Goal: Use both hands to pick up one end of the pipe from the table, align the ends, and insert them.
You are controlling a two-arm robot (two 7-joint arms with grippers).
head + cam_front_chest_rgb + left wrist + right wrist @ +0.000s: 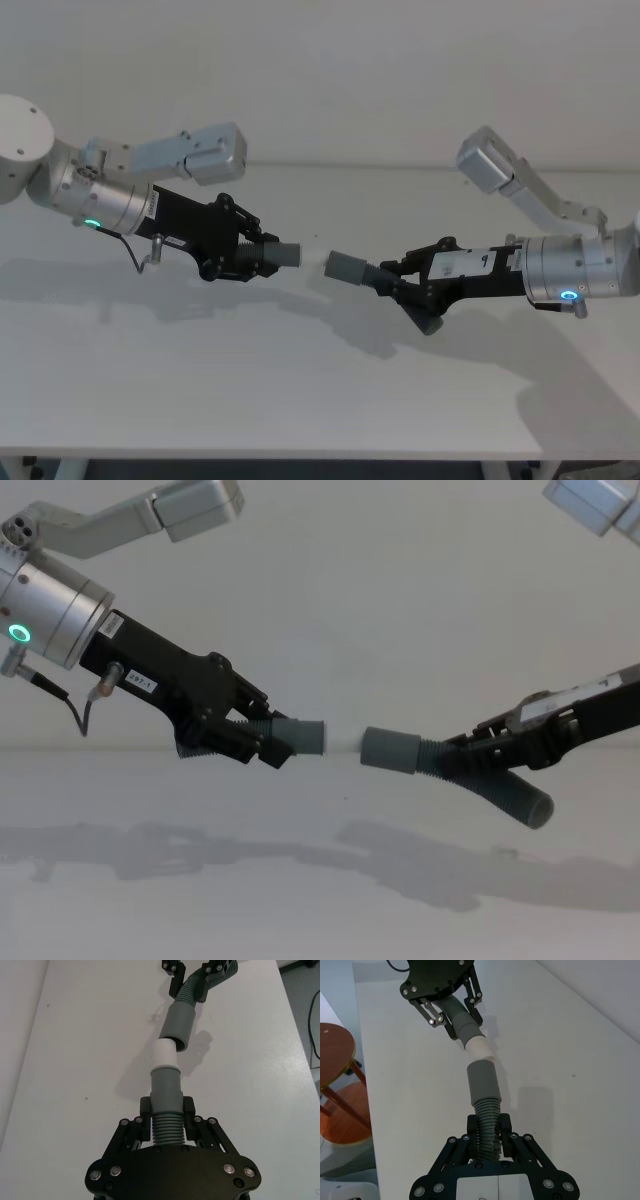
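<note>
Both pipe pieces hang above the white table (300, 390), facing each other. My left gripper (258, 256) is shut on the ribbed part of the left piece (285, 255), whose grey collar carries a short white tip (342, 742). My right gripper (392, 280) is shut on the ribbed part of the right piece (347, 268), whose tail (525, 800) droops behind the fingers. In the left wrist view the white tip (164, 1052) sits right at the open mouth of the right collar (180, 1022). In the right wrist view no gap shows between the tip (479, 1047) and the collar (482, 1082).
A round wooden stool (335, 1055) stands on the floor beside one end of the table. The table's front edge (300, 458) runs along the bottom of the head view. Arm shadows fall on the bare surface below the pieces.
</note>
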